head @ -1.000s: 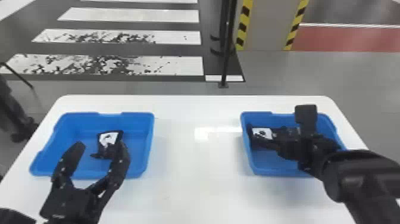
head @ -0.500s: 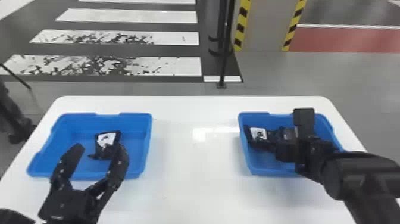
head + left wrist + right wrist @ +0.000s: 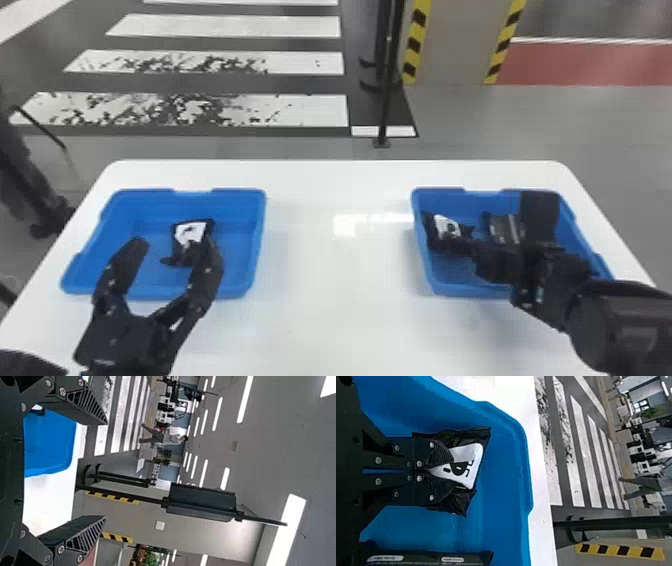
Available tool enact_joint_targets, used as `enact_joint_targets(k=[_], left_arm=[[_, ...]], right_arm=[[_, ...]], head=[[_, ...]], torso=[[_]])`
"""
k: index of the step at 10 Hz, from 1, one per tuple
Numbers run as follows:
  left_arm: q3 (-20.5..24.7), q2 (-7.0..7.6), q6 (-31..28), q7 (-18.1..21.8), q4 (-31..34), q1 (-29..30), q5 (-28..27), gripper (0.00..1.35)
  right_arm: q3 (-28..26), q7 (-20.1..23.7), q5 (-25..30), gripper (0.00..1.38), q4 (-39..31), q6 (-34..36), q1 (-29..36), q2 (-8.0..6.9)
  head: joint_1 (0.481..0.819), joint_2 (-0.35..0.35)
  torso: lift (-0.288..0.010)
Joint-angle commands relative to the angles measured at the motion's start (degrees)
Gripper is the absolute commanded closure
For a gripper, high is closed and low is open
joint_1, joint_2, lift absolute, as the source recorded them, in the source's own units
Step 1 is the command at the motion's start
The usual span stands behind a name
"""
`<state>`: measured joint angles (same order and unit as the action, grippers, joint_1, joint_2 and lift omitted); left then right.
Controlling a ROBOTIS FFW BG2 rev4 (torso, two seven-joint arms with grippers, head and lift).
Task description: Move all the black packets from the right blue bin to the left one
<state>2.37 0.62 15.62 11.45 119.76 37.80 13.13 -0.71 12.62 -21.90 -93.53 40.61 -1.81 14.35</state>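
Two packets (image 3: 446, 226), seemingly, in right bin (image 3: 457, 281)

In the head view, the left blue bin (image 3: 150, 204) holds a white-labelled black packet (image 3: 190, 231) toward two o'clock. In the right blue bin (image 3: 440, 196), a crumpled black packet (image 3: 446, 225) with a white label is pinched toward nine o'clock; another black packet (image 3: 501, 228) lies toward twelve.

Right fingers (image 3: 495, 261) together (left fingers (image 3: 206, 275) apart)

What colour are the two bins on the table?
Both bins are blue, clearest in the head view.
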Motion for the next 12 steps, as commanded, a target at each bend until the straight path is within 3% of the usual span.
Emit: enact_joint_targets(k=[1, 3, 5, 7, 9, 12], left_arm=[[-0.2, 0.0, 1.68, -0.03, 0.12, -0.26, 0.01, 0.2], [-0.55, 0.0, 1.82, -0.03, -0.02, -0.26, 0.69, 0.2], [-2.49, 0.52, 0.7, -0.03, 0.12, -1.25, 1.61, 0.2], [-5.46, 1.67, -2.25, -0.03, 0.68, -3.21, 2.98, 0.2], [-8.2, 2.54, -4.64, 0.41, 0.96, -4.9, 3.89, 0.2], [-8.09, 2.72, -9.0, 1.47, 0.96, -5.46, 4.12, 0.2]], right_arm=[[-2.72, -0.32, -2.9, 1.21, -8.91, -2.22, 4.47, -0.29], [-4.09, -0.4, -9.64, 1.21, -16.65, -5.6, 7.71, -0.11], [-3.29, 7.07, -17.63, 1.2, -15.24, -6.72, 5.74, 0.06], [8.94, 11.9, -28.37, 1.2, -8.35, -6.72, 0.96, 2.7], [20.71, 12.96, -36.14, 1.2, -4.98, -6.86, -1.43, 3.66], [26.99, 12.96, -38.54, 1.2, -5.12, -7.29, -3.54, 4.1]], head=[[0.695, -0.018], [0.695, -0.016], [0.695, 0.017], [0.695, 0.052], [0.695, 0.145], [0.695, 0.256]], torso=[[-0.14], [-0.14], [-0.14], [-0.14], [-0.14], [-0.14]])
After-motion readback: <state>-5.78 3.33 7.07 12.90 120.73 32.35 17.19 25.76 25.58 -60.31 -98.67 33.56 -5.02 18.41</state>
